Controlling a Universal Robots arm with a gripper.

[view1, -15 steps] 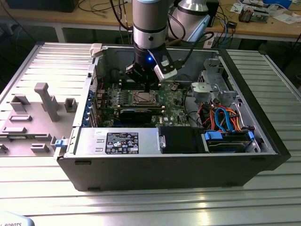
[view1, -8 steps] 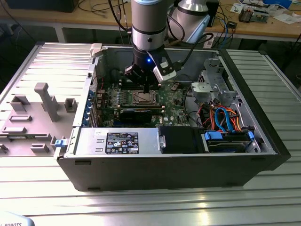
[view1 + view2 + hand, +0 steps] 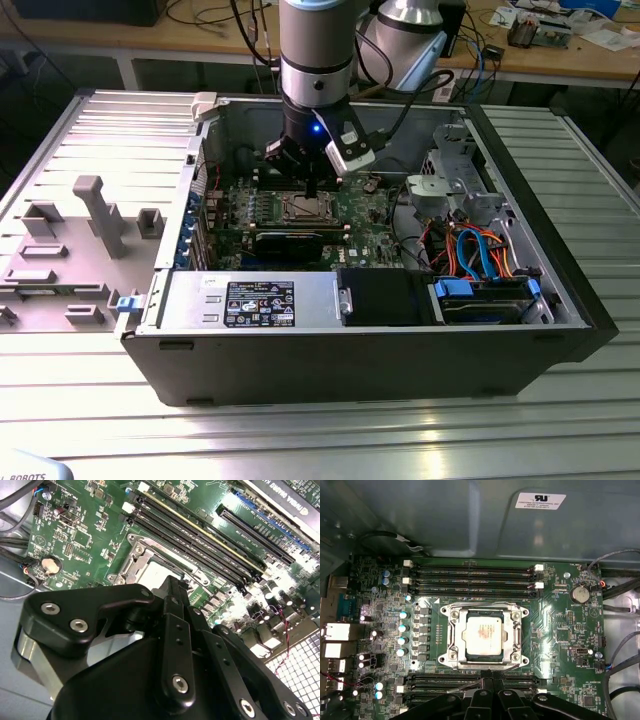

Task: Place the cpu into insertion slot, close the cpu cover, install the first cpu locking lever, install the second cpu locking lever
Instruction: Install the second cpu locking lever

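Already seated: cpu (image 3: pixel 481 634) flat inside the insertion slot (image 3: pixel 451 656) at mid-board, framed by the cpu cover (image 3: pixel 482 612) lying down around it (silvery rim on all sides). Just above, gripper (image 3: pixel 487 679) hanging over the socket's edge, fingers pressed together on nothing. Further right, a coin battery (image 3: pixel 580 594).

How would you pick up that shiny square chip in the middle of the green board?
The cpu lies flat, face up, with the cpu cover framing its edges. Its sides look tucked under that frame, so there is nothing to pinch from the side. Probably best to come straight down from above and take two opposite edges, which seems possible only with the frame swung off it.
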